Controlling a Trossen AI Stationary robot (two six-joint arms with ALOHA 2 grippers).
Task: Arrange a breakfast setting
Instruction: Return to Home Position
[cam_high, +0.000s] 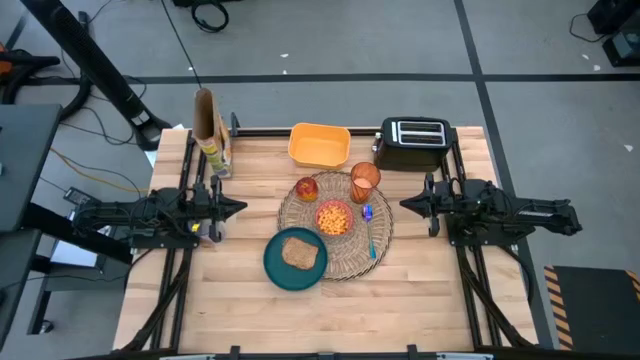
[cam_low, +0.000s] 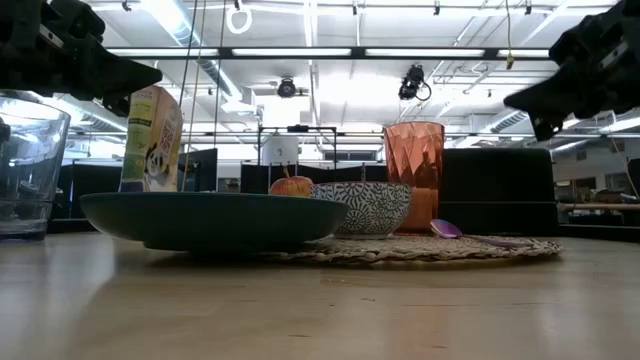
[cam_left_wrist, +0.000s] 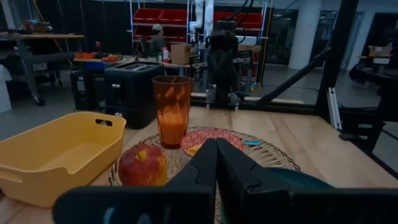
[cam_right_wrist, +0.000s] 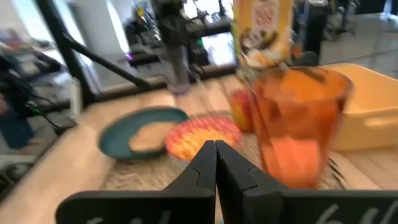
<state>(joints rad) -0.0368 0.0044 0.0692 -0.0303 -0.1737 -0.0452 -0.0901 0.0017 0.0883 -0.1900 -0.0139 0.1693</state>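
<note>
Plate (cam_high: 272, 262) with toast (cam_high: 300, 252) sits nearest, overlapping the near-left edge of the mat (cam_high: 352, 262). On the mat, left to right, are fruit (cam_high: 306, 188), bowl (cam_high: 318, 217), cup (cam_high: 365, 178) and spoon (cam_high: 369, 225). My left gripper (cam_high: 243, 207) hangs clenched and empty left of the mat, and my right gripper (cam_high: 402, 204), likewise clenched on nothing, hangs to its right.

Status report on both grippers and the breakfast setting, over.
Left gripper shut, empty, left of placemat. Right gripper shut, empty, right of it. Toast on plate; bowl, fruit, cup, spoon on placemat. Toaster, yellow tray beyond, blocking nothing.
</note>
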